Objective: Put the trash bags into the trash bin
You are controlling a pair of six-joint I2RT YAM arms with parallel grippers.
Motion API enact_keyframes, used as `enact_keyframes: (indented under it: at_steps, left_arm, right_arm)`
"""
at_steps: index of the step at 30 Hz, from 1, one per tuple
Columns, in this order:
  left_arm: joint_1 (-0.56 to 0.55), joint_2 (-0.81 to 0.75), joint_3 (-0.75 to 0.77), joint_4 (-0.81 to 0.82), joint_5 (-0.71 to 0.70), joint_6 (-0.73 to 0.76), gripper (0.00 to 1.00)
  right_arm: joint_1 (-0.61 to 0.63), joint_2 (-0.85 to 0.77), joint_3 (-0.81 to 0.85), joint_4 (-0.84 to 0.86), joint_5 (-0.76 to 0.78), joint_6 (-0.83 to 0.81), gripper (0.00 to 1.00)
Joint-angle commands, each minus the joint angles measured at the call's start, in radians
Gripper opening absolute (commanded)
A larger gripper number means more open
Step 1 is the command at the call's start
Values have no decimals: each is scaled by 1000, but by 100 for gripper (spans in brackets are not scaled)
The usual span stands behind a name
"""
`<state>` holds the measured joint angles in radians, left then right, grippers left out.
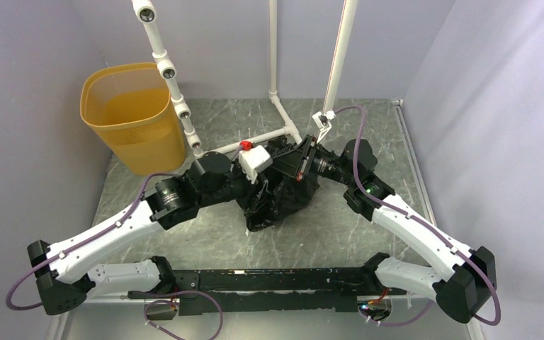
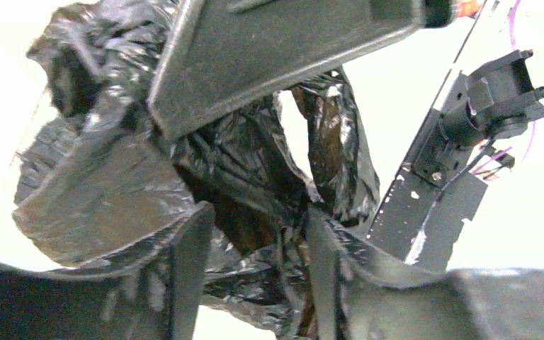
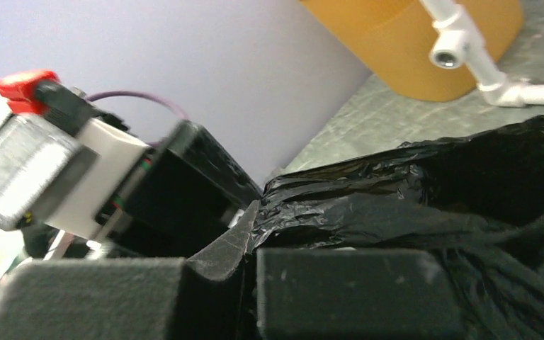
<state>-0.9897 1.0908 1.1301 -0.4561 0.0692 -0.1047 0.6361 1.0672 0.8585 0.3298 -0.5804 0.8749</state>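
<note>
**Trash bag** (image 1: 278, 198): one, black, glossy, crumpled into a bundle. It sits over the middle of the bench (image 1: 205, 237), gathered up at its far end between the two arms. Its long axis runs from the grippers toward the near edge. Whether its lower end touches the bench cannot be told.

**Right gripper** (image 3: 249, 265): fingers pressed together, pinching a fold of the bag's film.

**Left gripper** (image 2: 255, 244): fingers spread, with crinkled film lying in the gap. Judged not to be clamping it.

**Trash bin** (image 1: 131, 117): yellow-orange, upright, mouth open, at the far-left corner. It is well apart from the bag, and no part of the bag is inside.

**Governing relation:** the bin lies far-left of the bag, beyond the left arm. That arm is the nearer one, but the hold is with the right gripper, so a carry would have to cross over. A white pipe frame (image 1: 177, 99) slants between bag and bin and is a likely snag.

**Markings:** no brand, label or legible writing in any view.
</note>
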Motion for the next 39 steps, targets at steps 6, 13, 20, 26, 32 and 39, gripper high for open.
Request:
enact_keyframes:
  at_steps: [6, 13, 20, 26, 32, 39]
  left_arm:
    - [-3, -133, -51, 89, -191, -58, 74]
    - [-1, -163, -49, 1, -637, -220, 86]
    - [5, -113, 13, -153, -857, -330, 93]
    - [112, -85, 90, -240, -804, -245, 93]
    - [382, -98, 183, -336, -612, -147, 93]
    - [588, -48, 279, -331, -464, 26, 93]
  right_arm:
    - [-7, -81, 51, -219, 222, -213, 0]
    - [-23, -196, 57, -375, 387, -372, 0]
    - [-28, -315, 22, -487, 716, -456, 0]
    - [-32, -332, 36, -548, 792, -503, 0]
    - [-33, -378, 77, -629, 882, -516, 0]
    - [-33, -456, 66, -632, 919, -549, 0]
